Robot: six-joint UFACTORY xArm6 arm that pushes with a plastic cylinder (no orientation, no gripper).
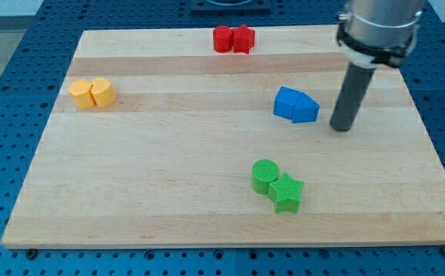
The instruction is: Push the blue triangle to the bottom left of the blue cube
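The blue cube (286, 103) and the blue triangle (305, 110) lie touching each other right of the board's middle, the triangle on the cube's right side. My tip (341, 127) rests on the board just to the right of the blue triangle, a short gap apart, slightly lower in the view. The rod rises up to the view's top right.
Two red blocks (232, 38) touch at the board's top edge. Two yellow blocks (93, 93) sit at the left. A green cylinder (265, 175) and a green star (287, 192) touch below the blue pair. The wooden board (168, 169) ends near the tip's right.
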